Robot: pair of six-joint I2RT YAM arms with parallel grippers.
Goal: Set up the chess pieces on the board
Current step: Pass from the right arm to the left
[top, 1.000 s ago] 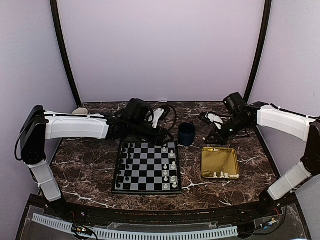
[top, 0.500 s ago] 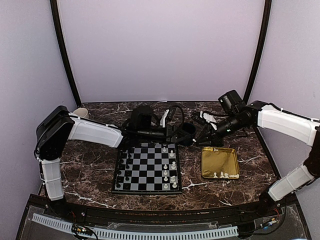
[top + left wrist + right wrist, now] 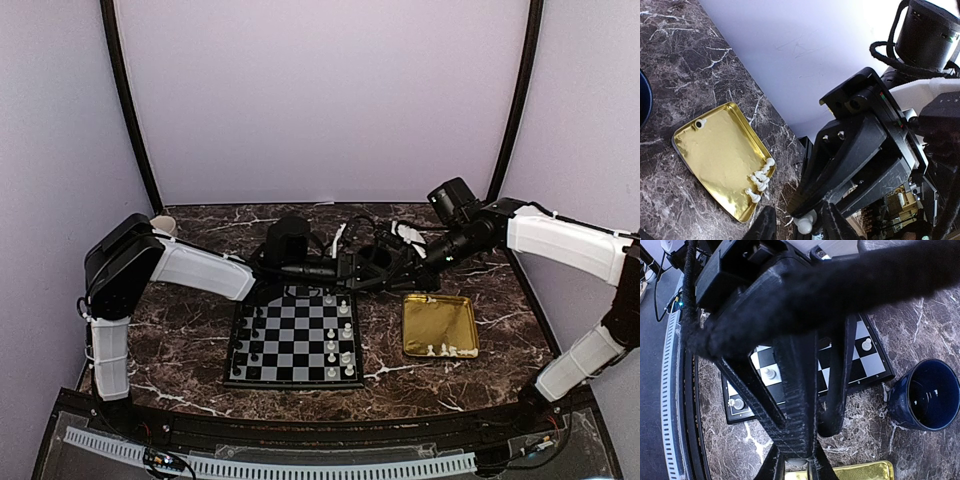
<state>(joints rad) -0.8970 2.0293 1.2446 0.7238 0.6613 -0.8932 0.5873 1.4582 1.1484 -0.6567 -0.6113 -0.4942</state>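
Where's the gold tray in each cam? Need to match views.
Top external: gold tray centre-right, right of the board.
Left wrist: gold tray lower left, chess pieces along its lower-right side.
Right wrist: just a strip at the bottom edge.
Shared landmark: blue cup in both wrist views.

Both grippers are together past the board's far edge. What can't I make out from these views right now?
Top external: the left gripper and right gripper overlap, black on black; nothing between them shows.
Left wrist: the white piece, between the left fingers, is partly hidden by the right gripper; type unclear.
Right wrist: the left arm blocks much of the board.
Top external: piece types are too small.
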